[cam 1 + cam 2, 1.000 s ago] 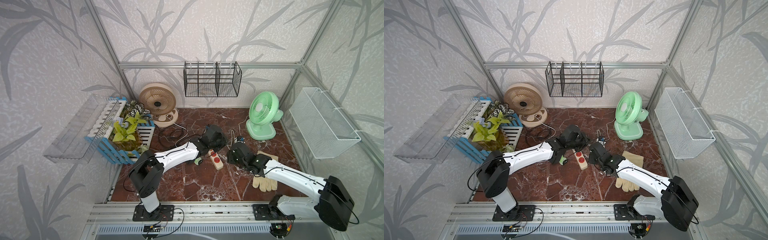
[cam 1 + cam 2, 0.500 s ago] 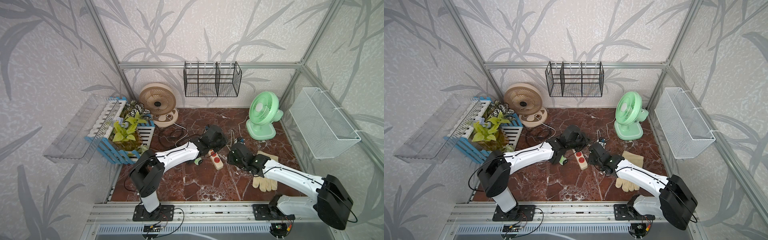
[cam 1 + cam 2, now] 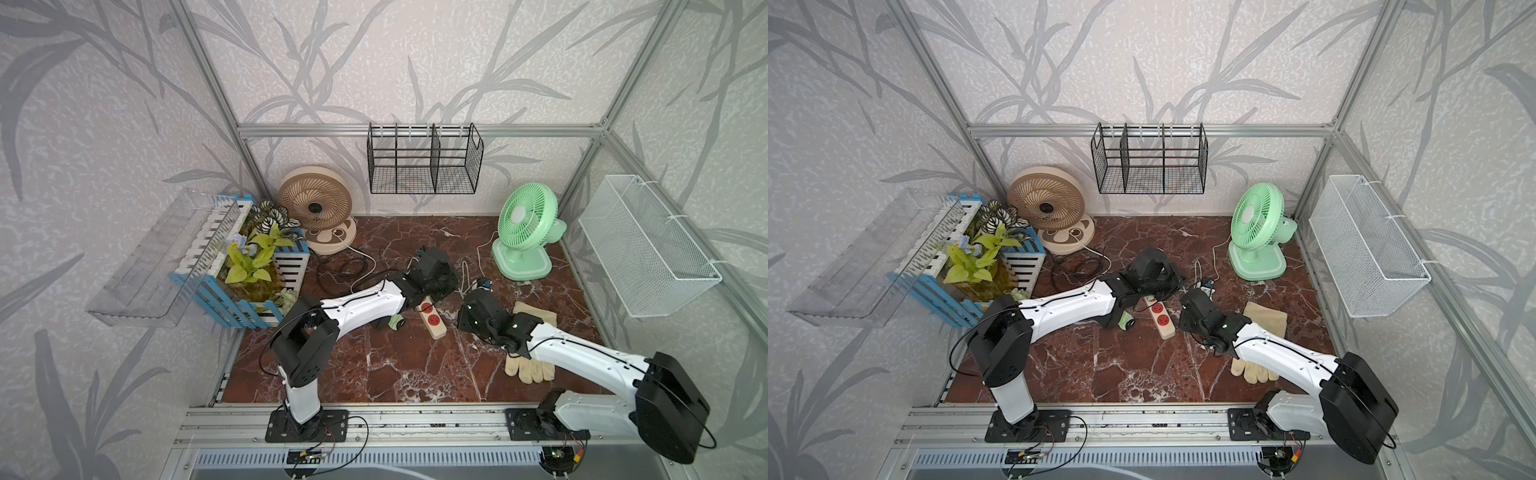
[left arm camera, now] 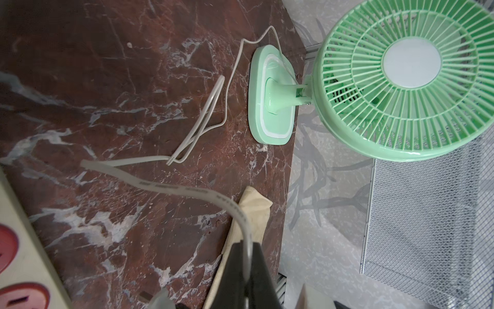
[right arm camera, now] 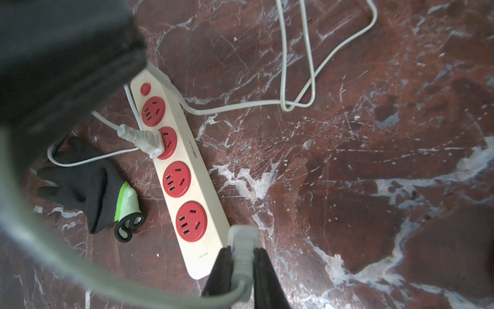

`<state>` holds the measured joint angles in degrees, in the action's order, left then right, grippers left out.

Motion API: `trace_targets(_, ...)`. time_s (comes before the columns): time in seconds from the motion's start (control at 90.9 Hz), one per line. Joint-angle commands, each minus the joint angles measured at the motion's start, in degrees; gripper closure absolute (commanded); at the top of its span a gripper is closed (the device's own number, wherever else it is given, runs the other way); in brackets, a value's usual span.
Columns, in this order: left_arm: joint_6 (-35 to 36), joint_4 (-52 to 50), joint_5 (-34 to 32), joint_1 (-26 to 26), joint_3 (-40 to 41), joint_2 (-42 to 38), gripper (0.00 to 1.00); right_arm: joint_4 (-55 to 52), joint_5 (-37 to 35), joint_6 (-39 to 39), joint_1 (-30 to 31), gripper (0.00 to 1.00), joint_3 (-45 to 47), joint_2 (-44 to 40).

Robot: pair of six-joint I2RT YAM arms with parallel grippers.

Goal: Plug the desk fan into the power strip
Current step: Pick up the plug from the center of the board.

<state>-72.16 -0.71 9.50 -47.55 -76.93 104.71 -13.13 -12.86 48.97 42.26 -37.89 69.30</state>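
Right gripper (image 5: 242, 256): jaws pinching the grey-white plug (image 5: 243, 236) by its body, one finger on each side. The prongs face away from the wrist camera and are not visible.

Left gripper (image 4: 246, 250): jaws pressed together on the flat white cord (image 4: 173, 188), back from the plug. The cord loops over the marble to the base of the green fan (image 4: 406, 77).

The power strip (image 5: 198, 166) lies flat on the tabletop with its sockets up. In a top view (image 3: 439, 331) it sits between the two wrists.

Key relation:
- The held plug hangs just off the strip's end, right beside the end socket (image 5: 191, 220).
- The strip's long axis runs away from the right jaws toward the red button (image 5: 144, 88) at the far end.
- The second socket from the button holds another, translucent plug (image 5: 144, 139); the other three look free.
- The right arm is the nearer one and carries the plug.

Judgement: the next move is a short shift over the end socket, then a press down, with the left arm giving slack.

Writing:
- A line of small grey print on the strip's side (image 5: 194, 148), possibly a brand name, is too small to read.
- A tiny green mark sits near the strip's end (image 5: 204, 254).
- The cord carries printed lettering, blurred.

A black glove (image 5: 91, 187) lies just beside the strip.
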Motion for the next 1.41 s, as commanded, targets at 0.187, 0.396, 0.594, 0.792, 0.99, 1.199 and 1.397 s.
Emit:
trace_targets(0.187, 15.69, -4.82, 5.12, 1.1, -17.19, 10.94, 0.66, 12.86, 13.17, -1.98, -13.43, 1.0, 12.65, -12.75)
trace_targets(0.396, 22.8, -12.82, 9.57, 2.57, -38.82, 24.29, 0.49, 14.65, 21.18, -3.39, -20.23, 1.0, 14.6, -18.95)
trace_targets(0.594, 27.4, -19.74, 12.74, 3.92, -55.45, 34.4, 0.48, 24.67, 32.47, -4.11, -22.17, 1.0, 15.33, -14.21)
trace_targets(0.792, 31.34, -19.83, 14.71, 5.13, -50.95, 32.57, 0.47, 36.23, 41.54, -7.17, -21.92, 1.0, 15.67, -4.99)
trace_targets(0.99, 35.27, -20.43, 15.91, 5.44, -44.35, 28.72, 0.41, 43.62, 42.06, -11.09, -17.31, 1.0, 15.59, 3.02)
trace_targets(1.199, 37.89, -21.98, 16.5, 6.41, -40.44, 26.1, 0.38, 40.5, 36.72, -18.38, -11.98, 1.0, 13.11, 7.19)
trace_targets(1.397, 39.1, -21.94, 16.41, 6.43, -38.19, 23.9, 0.35, 41.04, 31.21, -21.73, -8.29, 1.0, 13.45, 8.71)
